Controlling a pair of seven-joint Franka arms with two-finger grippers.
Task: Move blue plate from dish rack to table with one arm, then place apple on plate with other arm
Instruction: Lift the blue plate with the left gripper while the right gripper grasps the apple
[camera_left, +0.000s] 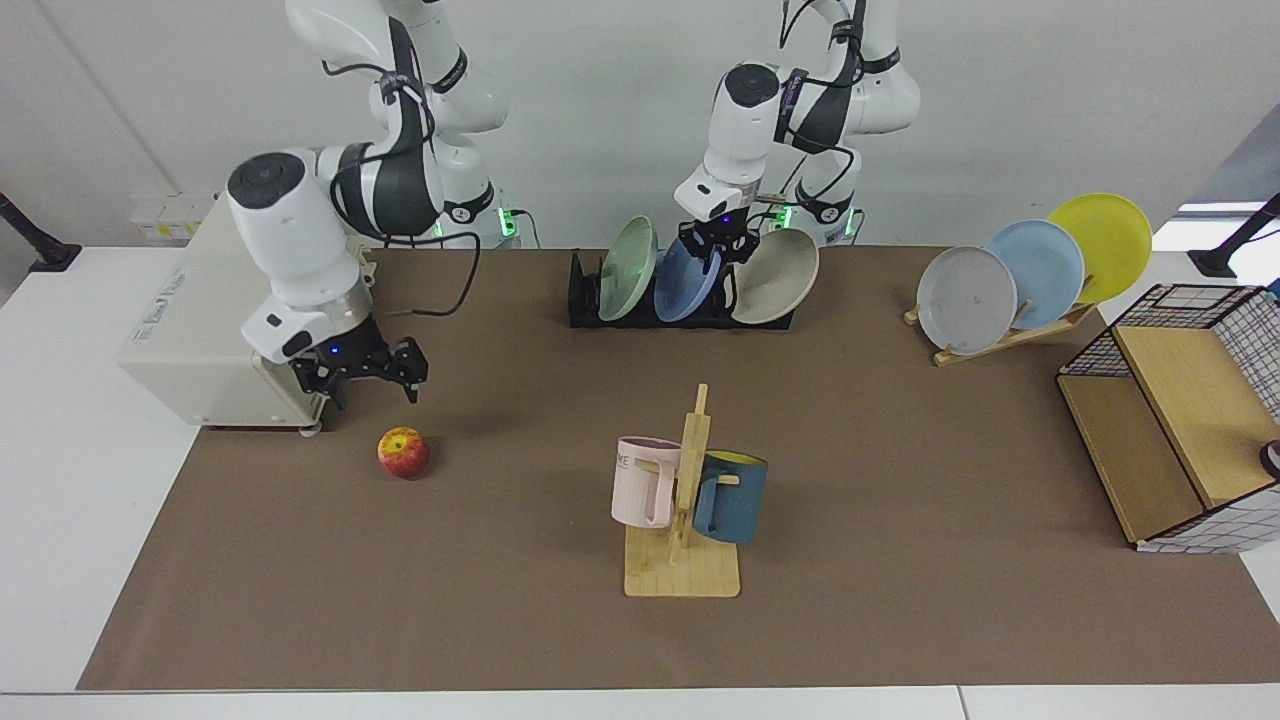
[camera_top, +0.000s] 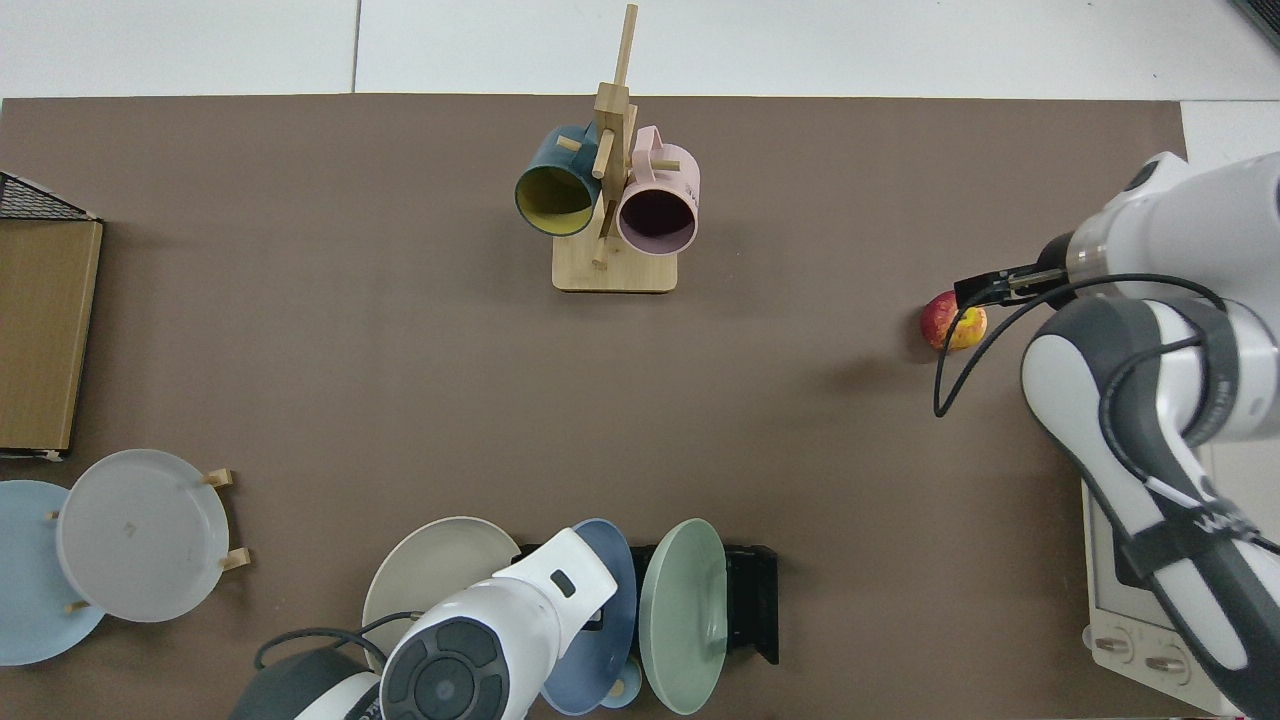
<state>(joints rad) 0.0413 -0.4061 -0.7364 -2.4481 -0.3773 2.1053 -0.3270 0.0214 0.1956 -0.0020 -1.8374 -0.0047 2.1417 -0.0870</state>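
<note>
**Plate still racked, apple still on the mat — nothing finished**

Blue plate (camera_left: 686, 282) stands in the dish rack (camera_left: 585, 300), between the sage-green plate (camera_left: 627, 268) and the beige plate (camera_left: 775, 275). Left gripper (camera_left: 719, 247) sits at the plate's top rim; closed on it or not, can't tell. So step one isn't done: no plate on the table (camera_left: 900, 480). Apple (camera_left: 403, 452) lies on the mat near the toaster oven (camera_left: 200, 330). Right gripper (camera_left: 365, 372) hangs just above and beside it, fingers spread, empty. Left to do: lift plate out, set it down, then grab and place apple.
</note>
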